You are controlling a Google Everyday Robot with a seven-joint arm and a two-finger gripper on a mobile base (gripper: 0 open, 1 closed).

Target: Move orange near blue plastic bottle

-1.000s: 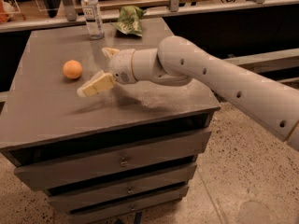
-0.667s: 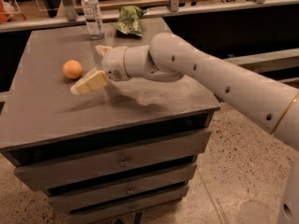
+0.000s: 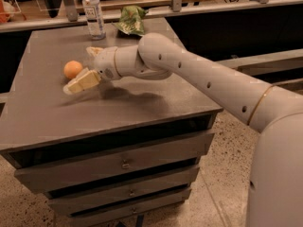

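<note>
The orange [image 3: 72,69] lies on the left part of the grey cabinet top [image 3: 142,103]. The blue plastic bottle [image 3: 93,13] stands upright at the back edge, well behind the orange. My gripper [image 3: 84,67] hovers low over the top just right of the orange, open, with one cream finger [image 3: 79,82] in front of the orange and the other finger [image 3: 94,51] behind it. The orange sits at the mouth of the gap, not held.
A green wrinkly snack bag [image 3: 130,20] lies at the back, right of the bottle. The cabinet has several drawers [image 3: 124,163] below. A railing and shelf run behind the cabinet. Speckled floor lies to the right.
The gripper has moved left across the top and closer to the orange. The orange and bottle have not moved.
</note>
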